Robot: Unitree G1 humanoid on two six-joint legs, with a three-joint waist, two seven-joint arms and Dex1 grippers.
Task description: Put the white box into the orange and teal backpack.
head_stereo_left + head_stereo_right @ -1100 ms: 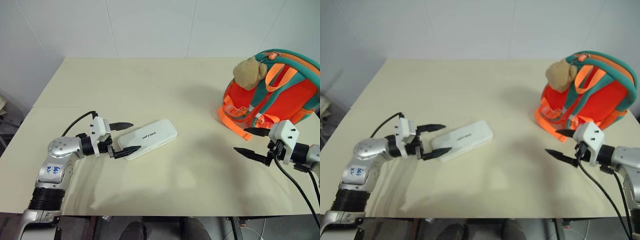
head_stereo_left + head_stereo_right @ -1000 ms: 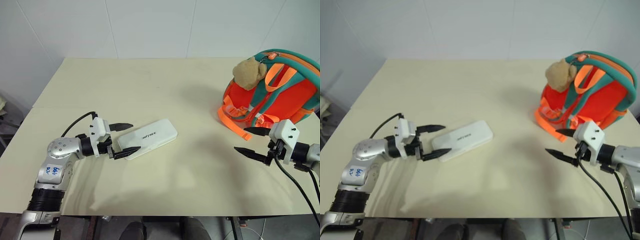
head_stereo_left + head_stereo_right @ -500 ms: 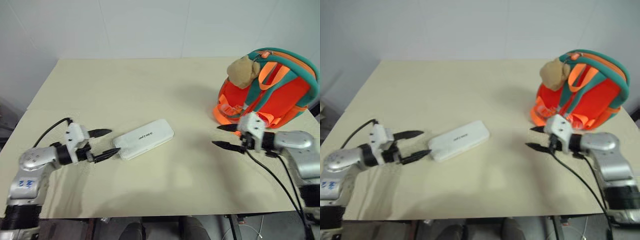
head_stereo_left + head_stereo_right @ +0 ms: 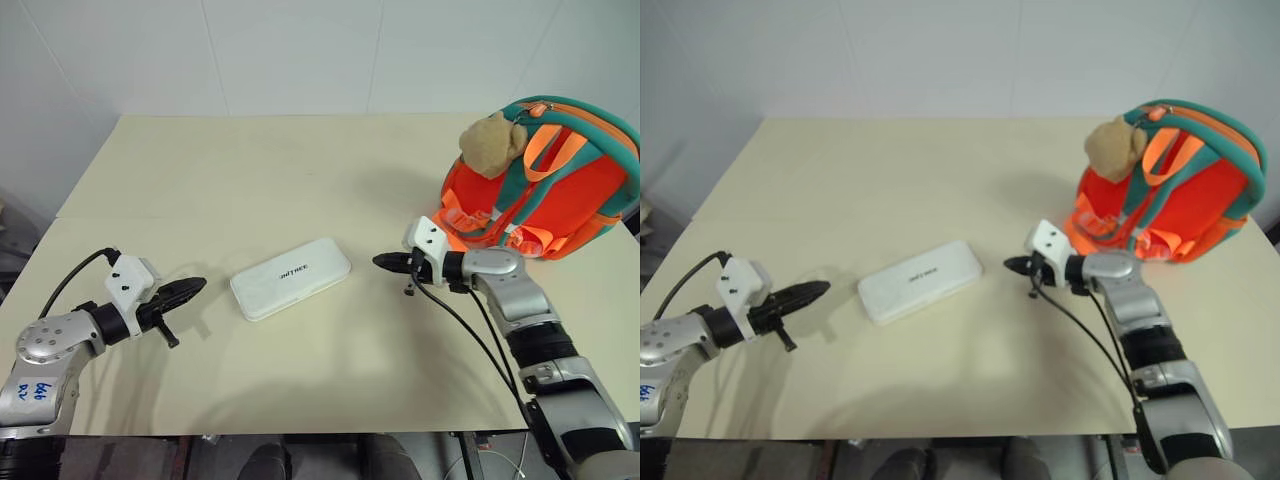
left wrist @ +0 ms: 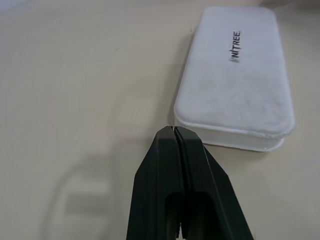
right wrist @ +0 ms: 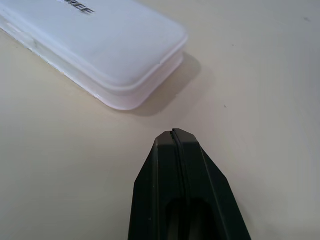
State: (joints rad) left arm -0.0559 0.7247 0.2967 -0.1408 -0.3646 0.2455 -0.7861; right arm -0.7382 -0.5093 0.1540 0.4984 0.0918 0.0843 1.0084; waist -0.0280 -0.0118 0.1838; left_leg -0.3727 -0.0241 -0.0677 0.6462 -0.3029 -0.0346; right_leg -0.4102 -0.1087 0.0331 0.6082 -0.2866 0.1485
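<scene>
The white box lies flat near the middle of the cream table, its small dark lettering facing up. My left gripper is shut and empty, pointing at the box's left end with a small gap between them. On the other side, my right gripper is also shut and empty, its tip a short way off the box's right end. At the table's right stands the orange and teal backpack, a tan plush toy on its upper front.
The cream table runs back to a white wall. Orange webbing loops hang from the backpack's lower front, just behind my right forearm. Black cables trail from both wrists.
Both grippers have shut. My left gripper drew back leftward off the box's end. The right arm swung in from the right to near the box's other end.
</scene>
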